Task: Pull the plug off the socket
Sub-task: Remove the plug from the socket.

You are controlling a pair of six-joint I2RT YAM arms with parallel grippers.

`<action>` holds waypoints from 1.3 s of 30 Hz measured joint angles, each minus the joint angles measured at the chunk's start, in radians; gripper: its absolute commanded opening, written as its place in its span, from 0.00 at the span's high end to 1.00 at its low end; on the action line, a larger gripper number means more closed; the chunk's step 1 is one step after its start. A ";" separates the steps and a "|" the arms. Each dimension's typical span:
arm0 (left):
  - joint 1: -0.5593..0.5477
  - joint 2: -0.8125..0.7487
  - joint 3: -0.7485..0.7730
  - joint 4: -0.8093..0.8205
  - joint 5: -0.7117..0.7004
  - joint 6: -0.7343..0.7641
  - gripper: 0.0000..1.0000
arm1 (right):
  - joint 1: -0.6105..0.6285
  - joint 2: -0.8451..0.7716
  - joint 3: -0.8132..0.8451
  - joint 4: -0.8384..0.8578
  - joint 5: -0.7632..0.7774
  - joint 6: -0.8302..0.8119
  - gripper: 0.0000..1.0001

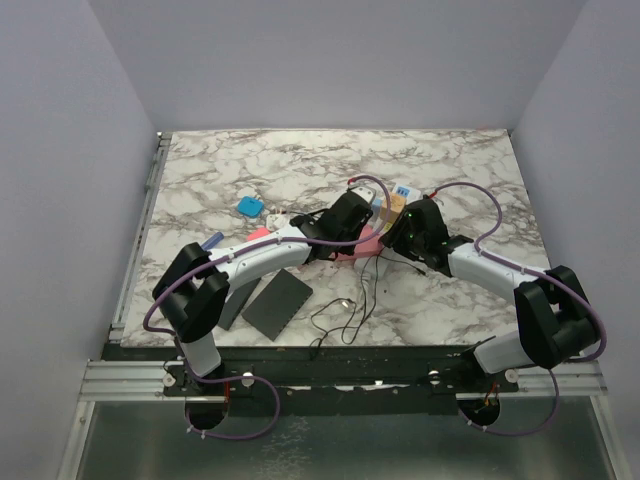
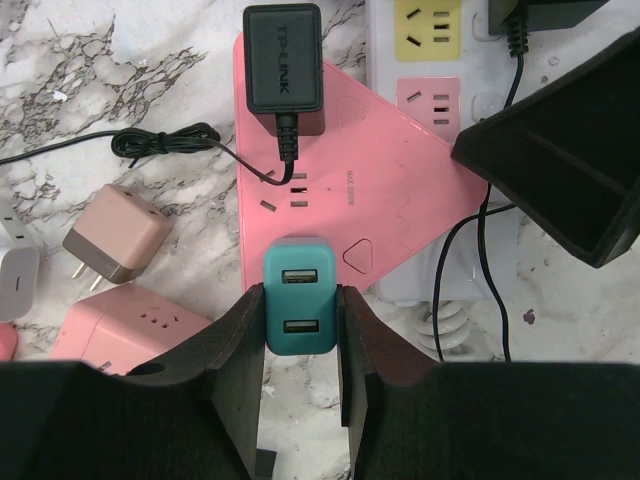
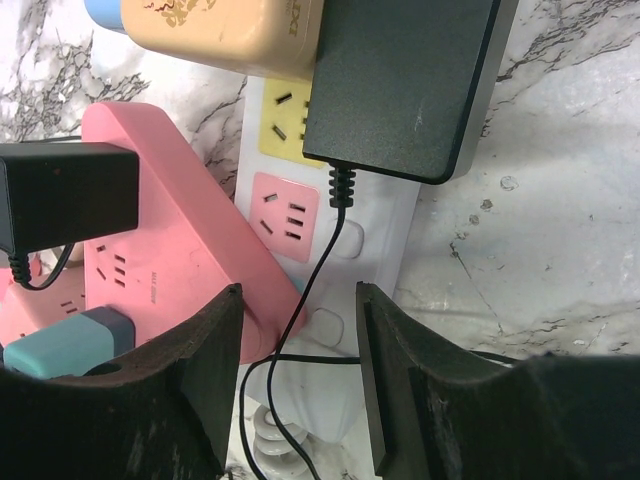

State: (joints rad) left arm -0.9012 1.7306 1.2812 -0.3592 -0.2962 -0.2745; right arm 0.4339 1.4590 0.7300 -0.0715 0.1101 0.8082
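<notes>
1. Left tool point(image 2: 300, 312) is closed on the teal plug point(image 2: 299, 275), one finger flat on each long side.
2. Teal plug stands at the near edge of the pink strip point(image 2: 380, 170), apparently seated in it. The pink strip lies on the marble surface point(image 2: 100, 60), and its right corner overlaps the white socket strip point(image 2: 385, 60).
3. Right tool point(image 3: 297, 300) hangs with its jaws apart and nothing pinched, above the near end of the white socket strip and the pink strip's corner. You cannot tell whether it is pressing down.
4. To do this step well, draw the plug straight out, square to the pink strip's face, without twisting or rocking. Brace the strip with your right tool first, or it will probably lift along with the plug.
5. Mind the black adapter point(image 2: 283, 60), which is plugged in further along the pink strip.
6. Plug's face with its two USB ports points up at the left wrist camera, and its long axis runs directly away from your left tool. The white socket strip runs the same way.
</notes>
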 measured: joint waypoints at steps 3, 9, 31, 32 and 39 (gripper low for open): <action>0.037 0.000 0.005 -0.003 0.068 -0.013 1.00 | 0.005 -0.005 -0.001 0.000 0.008 0.004 0.51; 0.071 0.000 0.009 -0.009 0.163 -0.019 1.00 | 0.013 -0.013 -0.001 -0.002 0.026 0.004 0.51; -0.026 0.000 0.004 -0.009 -0.011 0.011 1.00 | 0.033 -0.001 0.002 -0.003 0.061 0.011 0.51; -0.034 0.002 0.004 -0.009 -0.028 0.014 1.00 | 0.035 0.001 0.003 -0.003 0.061 0.012 0.51; -0.038 0.005 0.004 -0.008 -0.038 0.024 1.00 | 0.039 0.011 0.012 -0.002 0.064 0.014 0.51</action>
State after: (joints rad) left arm -0.9390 1.7355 1.2850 -0.3672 -0.3340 -0.2501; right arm 0.4725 1.4700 0.7418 -0.0731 0.1738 0.8223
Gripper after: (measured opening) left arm 0.331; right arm 0.492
